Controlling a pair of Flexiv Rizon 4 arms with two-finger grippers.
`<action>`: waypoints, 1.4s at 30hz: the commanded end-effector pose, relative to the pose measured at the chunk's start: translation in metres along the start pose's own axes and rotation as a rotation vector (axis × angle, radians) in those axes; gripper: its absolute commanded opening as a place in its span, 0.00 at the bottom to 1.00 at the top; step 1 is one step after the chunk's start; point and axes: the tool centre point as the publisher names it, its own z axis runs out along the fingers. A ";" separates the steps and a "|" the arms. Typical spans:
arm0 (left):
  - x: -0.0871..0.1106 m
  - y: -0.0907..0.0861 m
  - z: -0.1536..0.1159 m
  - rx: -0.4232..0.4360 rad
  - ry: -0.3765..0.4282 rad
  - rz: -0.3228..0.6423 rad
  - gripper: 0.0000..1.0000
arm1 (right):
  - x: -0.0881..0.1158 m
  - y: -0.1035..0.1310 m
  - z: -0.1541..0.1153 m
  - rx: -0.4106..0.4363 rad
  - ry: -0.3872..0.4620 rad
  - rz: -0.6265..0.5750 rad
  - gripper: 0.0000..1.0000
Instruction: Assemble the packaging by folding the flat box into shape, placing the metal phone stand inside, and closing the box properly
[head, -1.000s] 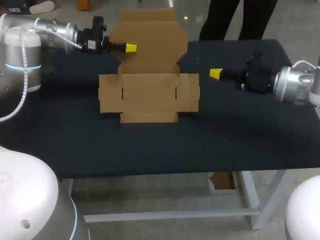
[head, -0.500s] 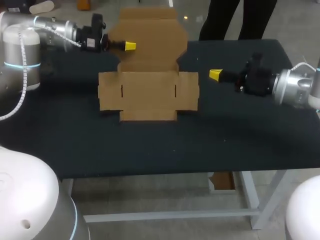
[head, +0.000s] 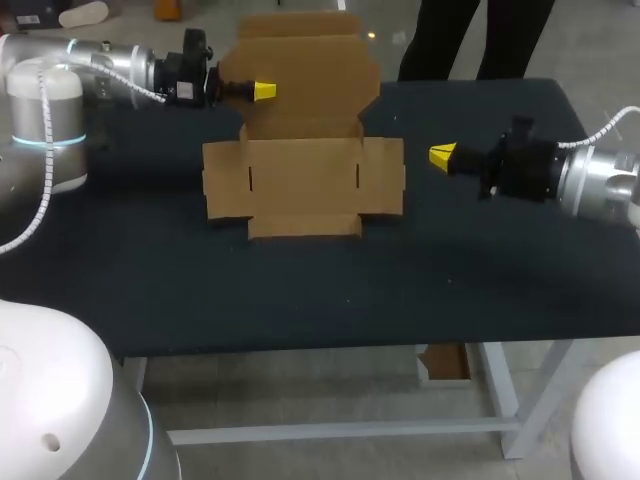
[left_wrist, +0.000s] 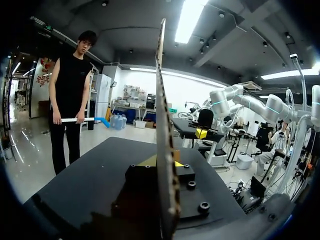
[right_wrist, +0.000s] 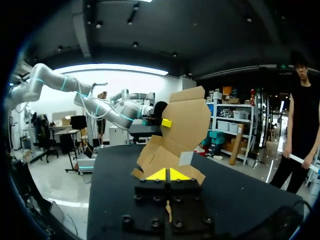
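Three cameras, one table.
My head camera looks down from above and behind on the whole table (head: 300, 290). My wrist cameras sit low, looking level across it from opposite sides, the left hard against the cardboard box (left_wrist: 161, 125), the right farther off. All three share that box.

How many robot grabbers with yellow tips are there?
2. The left gripper is clamped on the raised back flap of the box. The right gripper is over the table just to the right of the box, not touching it.
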 end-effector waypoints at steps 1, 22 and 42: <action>0.013 -0.004 0.003 -0.004 -0.061 0.011 0.00 | 0.006 -0.003 -0.001 0.009 -0.003 -0.013 0.00; 0.041 -0.022 0.013 -0.004 -0.089 0.057 0.00 | 0.018 -0.020 -0.006 0.004 0.050 -0.052 0.00; 0.059 -0.031 0.012 -0.017 -0.021 0.073 0.00 | 0.051 -0.040 -0.012 0.090 -0.039 -0.098 0.00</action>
